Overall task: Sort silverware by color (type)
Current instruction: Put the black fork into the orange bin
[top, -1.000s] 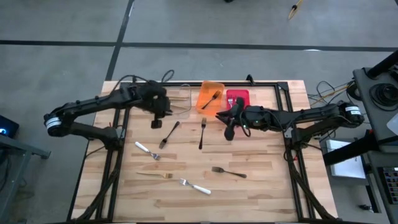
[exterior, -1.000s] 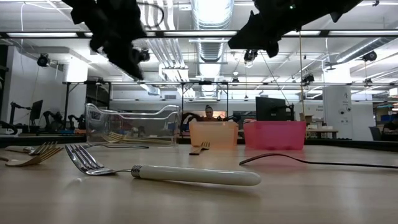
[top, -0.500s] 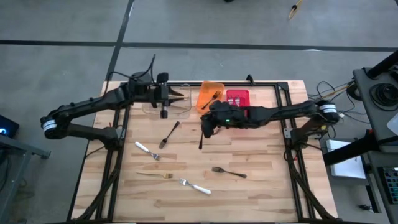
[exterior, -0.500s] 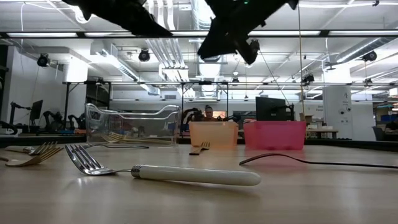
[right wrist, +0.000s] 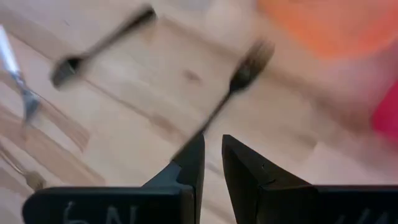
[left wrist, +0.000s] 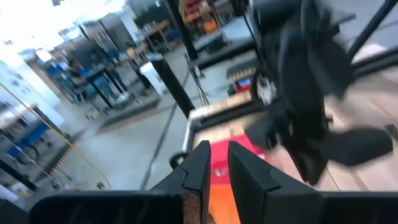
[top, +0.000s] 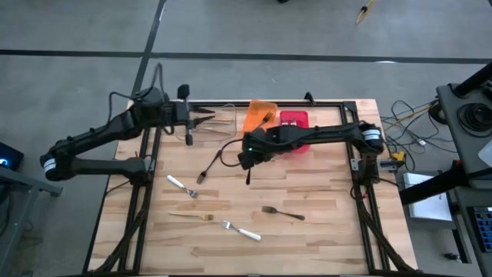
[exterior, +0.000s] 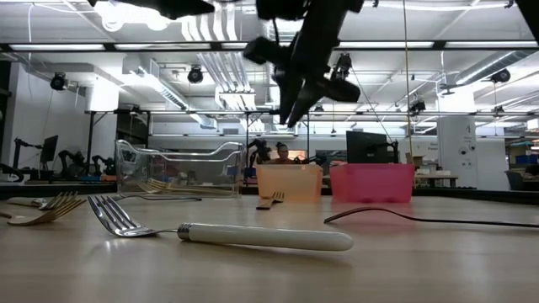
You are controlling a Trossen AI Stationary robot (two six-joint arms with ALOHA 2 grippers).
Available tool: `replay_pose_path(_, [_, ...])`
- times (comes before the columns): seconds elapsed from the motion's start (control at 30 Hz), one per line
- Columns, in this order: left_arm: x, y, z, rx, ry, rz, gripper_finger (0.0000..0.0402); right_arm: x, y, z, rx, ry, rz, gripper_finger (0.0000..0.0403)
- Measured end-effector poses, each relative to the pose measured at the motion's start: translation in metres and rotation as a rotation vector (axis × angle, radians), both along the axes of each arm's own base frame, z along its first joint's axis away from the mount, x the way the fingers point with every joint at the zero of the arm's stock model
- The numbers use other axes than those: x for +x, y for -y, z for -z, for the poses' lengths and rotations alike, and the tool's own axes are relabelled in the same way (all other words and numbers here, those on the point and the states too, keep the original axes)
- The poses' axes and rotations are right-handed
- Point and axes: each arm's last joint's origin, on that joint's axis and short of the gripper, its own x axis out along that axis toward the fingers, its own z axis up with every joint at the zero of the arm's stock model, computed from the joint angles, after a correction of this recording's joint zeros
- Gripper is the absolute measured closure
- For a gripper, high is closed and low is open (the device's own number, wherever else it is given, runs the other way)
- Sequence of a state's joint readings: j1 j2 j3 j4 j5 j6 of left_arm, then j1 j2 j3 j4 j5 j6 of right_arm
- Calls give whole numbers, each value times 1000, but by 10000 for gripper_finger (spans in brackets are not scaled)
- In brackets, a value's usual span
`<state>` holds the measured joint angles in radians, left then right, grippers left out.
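My right gripper (top: 244,159) hangs over the middle of the counter (top: 323,223), just above the black fork (top: 250,164) that lies pointing toward the orange bin (top: 260,117) — a fair spot, I judge, for coming down on its handle. In my right wrist view the same fork (right wrist: 233,87) runs away from my fingers (right wrist: 191,163), which stand nearly together with a thin gap and nothing between them; they would need to spread before any grasp. My left gripper (top: 209,116) is up at the far edge over the clear bin (top: 223,127), its fingers (left wrist: 198,167) also close together and empty, out of the right arm's way. The bins sit in a row along the far edge so each colour has its own place: a black fork already leans in the orange bin, the red bin (top: 294,123) is beside it, and in the low view gold pieces show inside the clear bin (exterior: 178,168). Left on the counter are another black fork (top: 209,165), a third (top: 282,212) — nearer the front — a gold one (top: 192,216), and two silver forks with pale handles (top: 182,187) (top: 241,231).
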<state>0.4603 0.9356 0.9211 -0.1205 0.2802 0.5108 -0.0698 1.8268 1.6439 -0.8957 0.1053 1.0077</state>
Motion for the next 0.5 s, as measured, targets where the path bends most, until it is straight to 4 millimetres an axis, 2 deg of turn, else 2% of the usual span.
replay_pose_path(0.13, [-12,6,-9,-5,47,-3,363,12,4,18,55,-57,15,355])
replay_pose_path(0.23, [-18,9,-6,-29,16,-4,363,23,9,25,85,-61,5,355])
replay_pose_path(0.37, [-21,10,5,-50,-21,-6,363,37,12,33,88,-67,0,335])
replay_pose_path(0.5, [-22,11,23,-51,-43,-10,363,47,15,42,96,-96,17,291])
